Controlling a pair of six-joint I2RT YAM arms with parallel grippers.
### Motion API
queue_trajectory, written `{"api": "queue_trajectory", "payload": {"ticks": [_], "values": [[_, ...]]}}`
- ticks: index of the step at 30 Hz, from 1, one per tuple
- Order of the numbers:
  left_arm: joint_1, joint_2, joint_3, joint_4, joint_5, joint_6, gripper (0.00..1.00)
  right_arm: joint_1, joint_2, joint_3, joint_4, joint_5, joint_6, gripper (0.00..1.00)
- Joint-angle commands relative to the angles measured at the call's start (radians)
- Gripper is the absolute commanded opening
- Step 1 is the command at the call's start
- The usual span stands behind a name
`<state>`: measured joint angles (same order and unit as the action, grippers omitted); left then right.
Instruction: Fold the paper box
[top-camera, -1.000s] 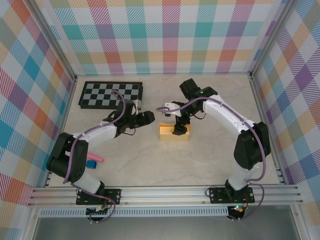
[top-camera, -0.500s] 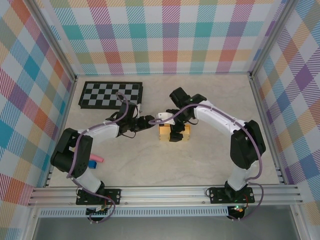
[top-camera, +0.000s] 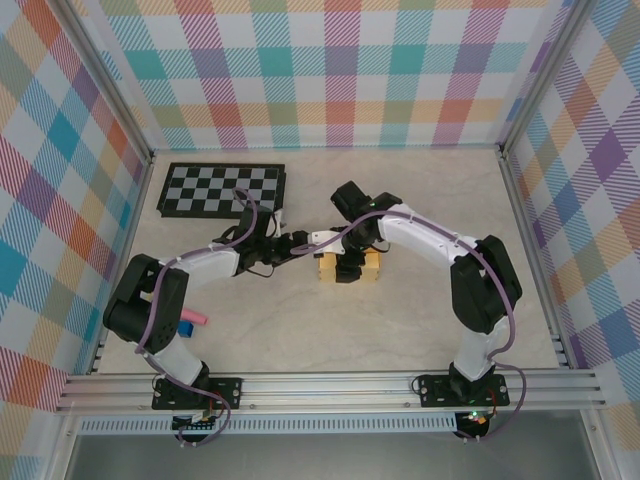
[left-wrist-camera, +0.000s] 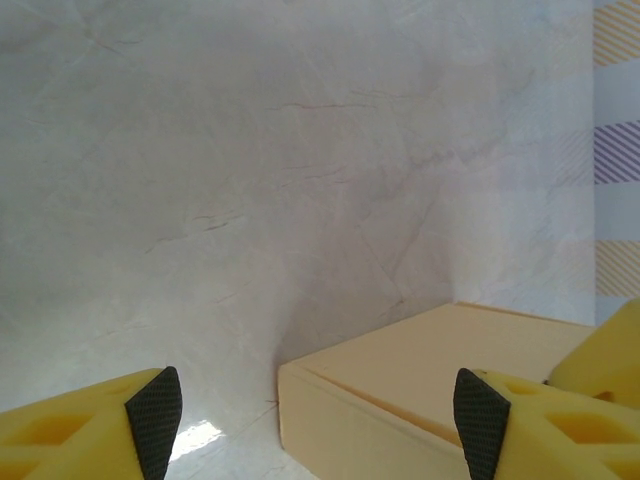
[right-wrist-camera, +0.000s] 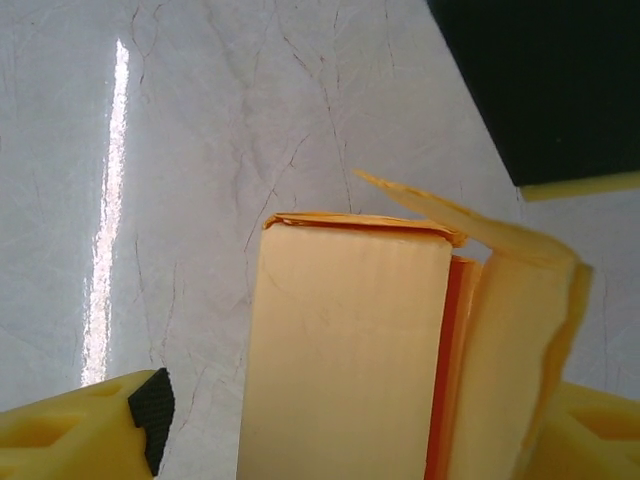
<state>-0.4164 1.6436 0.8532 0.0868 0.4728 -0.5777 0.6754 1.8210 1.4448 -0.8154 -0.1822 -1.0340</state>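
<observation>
The paper box (top-camera: 368, 262) is a small yellow-orange card box lying flat at mid-table. My right gripper (top-camera: 348, 268) comes down over its left part. In the right wrist view the box (right-wrist-camera: 345, 350) stands between the jaws. The left pad (right-wrist-camera: 152, 410) is a small gap away from it, and a loose flap (right-wrist-camera: 520, 320) rises by the right finger. That gripper (right-wrist-camera: 355, 430) is open. My left gripper (top-camera: 300, 244) sits low at the box's left end, open. A box corner (left-wrist-camera: 430, 385) lies between the fingers of the left gripper (left-wrist-camera: 315, 415).
The black-and-white checkerboard panel (top-camera: 222, 190) lies at the back left. A pink piece (top-camera: 192, 319) and a blue piece (top-camera: 183, 328) rest near the left arm's base. Plaid walls close three sides. A dark part of the other arm (right-wrist-camera: 540, 80) looms close.
The right gripper moved left and down onto the box and its jaws have narrowed. The left gripper slid right, up to the box's left end.
</observation>
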Motion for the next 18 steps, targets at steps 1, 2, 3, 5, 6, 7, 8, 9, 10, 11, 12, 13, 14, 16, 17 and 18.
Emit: {"api": "queue_trajectory", "payload": {"ticks": [1,2,3,5,6,7,8,9,10,11,12,13,14,16,17,18], "values": [[-0.003,0.022,-0.007,0.009,0.088,-0.025,0.74,0.004,0.016,-0.015,0.023,0.016,-0.007,0.74],[-0.005,0.02,-0.009,-0.001,0.102,-0.023,0.74,0.004,0.021,-0.014,0.024,0.021,-0.01,0.72],[-0.007,0.013,-0.013,-0.012,0.112,-0.018,0.74,0.004,0.027,-0.014,0.029,0.027,-0.011,0.7],[-0.009,-0.011,-0.027,-0.037,0.122,-0.002,0.74,0.003,0.034,-0.011,0.032,0.026,-0.01,0.68],[-0.009,-0.025,-0.034,-0.051,0.12,0.01,0.74,0.003,0.036,-0.008,0.035,0.025,-0.007,0.67],[-0.008,-0.041,-0.04,-0.063,0.114,0.017,0.74,0.003,0.037,-0.007,0.036,0.022,-0.006,0.66],[-0.008,-0.059,-0.049,-0.07,0.109,0.021,0.74,0.003,0.037,-0.006,0.038,0.019,-0.005,0.65],[-0.007,-0.074,-0.058,-0.071,0.106,0.021,0.74,0.003,0.038,-0.005,0.036,0.018,-0.006,0.64],[-0.009,-0.086,-0.063,-0.07,0.108,0.02,0.74,0.003,0.038,-0.004,0.036,0.019,-0.004,0.63],[-0.008,-0.098,-0.067,-0.07,0.108,0.016,0.75,0.002,0.037,-0.006,0.038,0.02,-0.004,0.62],[-0.01,-0.106,-0.07,-0.065,0.114,0.011,0.75,0.003,0.037,-0.007,0.038,0.017,-0.005,0.62],[-0.01,-0.111,-0.072,-0.06,0.121,0.006,0.75,0.003,0.036,-0.01,0.042,0.016,-0.004,0.62],[-0.011,-0.114,-0.074,-0.056,0.124,0.001,0.76,0.003,0.033,-0.013,0.044,0.012,-0.003,0.62],[-0.017,-0.114,-0.073,-0.055,0.124,-0.002,0.75,0.003,0.034,-0.012,0.045,0.007,-0.003,0.61],[-0.021,-0.111,-0.071,-0.052,0.122,-0.003,0.76,0.003,0.034,-0.012,0.045,0.005,-0.003,0.61],[-0.024,-0.109,-0.068,-0.05,0.121,-0.006,0.76,0.003,0.035,-0.011,0.045,0.002,-0.002,0.61]]}}
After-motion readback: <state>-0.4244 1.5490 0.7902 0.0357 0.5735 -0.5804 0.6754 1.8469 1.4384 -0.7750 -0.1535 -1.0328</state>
